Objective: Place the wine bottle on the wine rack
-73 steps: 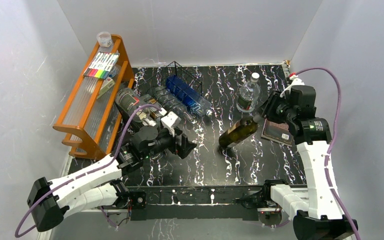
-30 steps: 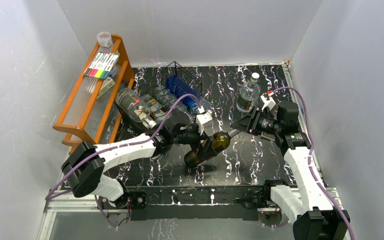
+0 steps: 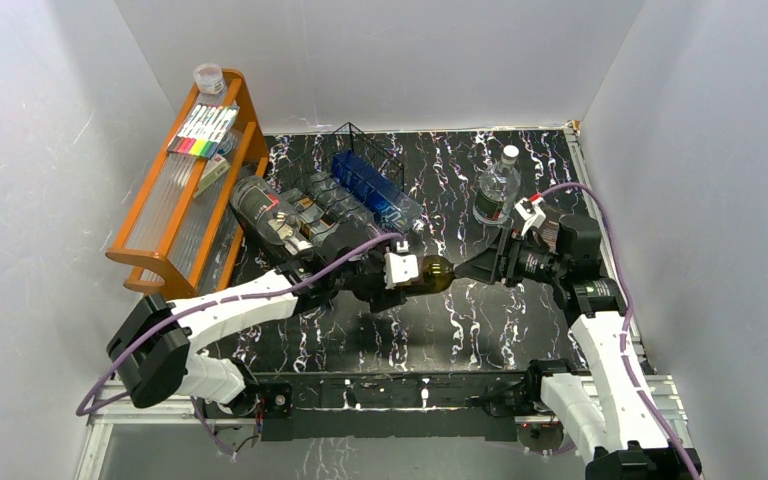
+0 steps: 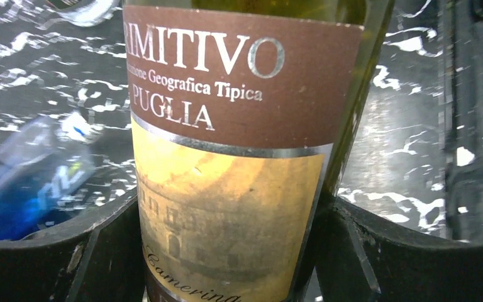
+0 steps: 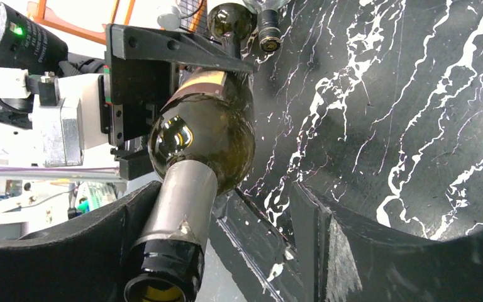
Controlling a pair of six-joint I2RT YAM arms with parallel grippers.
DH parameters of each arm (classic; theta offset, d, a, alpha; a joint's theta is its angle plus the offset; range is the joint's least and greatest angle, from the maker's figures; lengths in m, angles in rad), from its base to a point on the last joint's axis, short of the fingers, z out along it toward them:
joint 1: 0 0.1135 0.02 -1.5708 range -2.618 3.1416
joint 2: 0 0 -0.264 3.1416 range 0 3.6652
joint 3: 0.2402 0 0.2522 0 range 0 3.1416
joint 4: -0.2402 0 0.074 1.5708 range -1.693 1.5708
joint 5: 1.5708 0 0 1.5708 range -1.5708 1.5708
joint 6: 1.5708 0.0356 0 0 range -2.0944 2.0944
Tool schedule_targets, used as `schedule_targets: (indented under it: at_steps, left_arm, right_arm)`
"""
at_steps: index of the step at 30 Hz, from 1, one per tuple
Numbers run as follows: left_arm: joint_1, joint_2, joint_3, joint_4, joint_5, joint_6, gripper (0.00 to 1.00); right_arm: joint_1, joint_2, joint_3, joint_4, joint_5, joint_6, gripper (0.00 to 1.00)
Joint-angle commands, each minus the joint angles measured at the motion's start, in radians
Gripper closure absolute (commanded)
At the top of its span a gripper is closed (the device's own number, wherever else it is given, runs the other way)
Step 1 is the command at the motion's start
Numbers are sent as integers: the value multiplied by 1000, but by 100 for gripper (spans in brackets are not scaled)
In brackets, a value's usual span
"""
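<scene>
My left fingers are clamped on the bottle around its label, one on each side and both touching glass. My right fingers are spread wide around the neck: the foil leans on one finger and the other is well clear, so that side isn't gripping anything.

The bottle is lying roughly level over the middle of the table, between my two arms. It looks lifted off the surface. The rack is farther back and to the left, and it already has a few bottles in it.

On handling, it's dark green glass, so I'd guess it's heavy, rigid, slick and breakable. I can't tell if it's full. With one set of fingers on a round belly it'll want to roll or droop at the neck. Gripping on the paper label seems smart, since that should slip less than bare glass. I'd keep it low and set it into the cradle wires gently.

The label reads "RIMITIVO" with the first letter cut off, then "Geografica Tipica", "PUGLIA", and something like "Camerin" at the bottom. The white print on the blue bottle behind it is too blurry to read.
</scene>
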Motion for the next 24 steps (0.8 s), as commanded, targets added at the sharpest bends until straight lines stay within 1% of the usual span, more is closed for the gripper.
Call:
schedule_targets:
  at_steps: [1, 5, 9, 14, 15, 21, 24]
  left_arm:
    - [-1, -119, 81, 15, -49, 278, 100]
    - [-4, -155, 85, -56, -111, 449, 100]
    - [-16, -178, 84, -88, -162, 616, 100]
    - [-24, -176, 101, -94, -201, 769, 100]
    - [-26, -180, 112, -94, -191, 805, 100]
    - [-34, -194, 113, -93, -162, 836, 100]
    - [-36, -192, 119, -94, -152, 847, 100]
  right_arm:
    - [9, 12, 104, -63, 52, -115, 17]
    - [34, 21, 144, -68, 45, -146, 15]
    - [87, 47, 169, -97, 60, -192, 15]
    - [206, 80, 197, -128, 108, -239, 15]
    - [268, 106, 218, -161, 139, -266, 16]
    - [373, 120, 203, -169, 136, -282, 16]
    - [425, 139, 193, -173, 181, -269, 17]
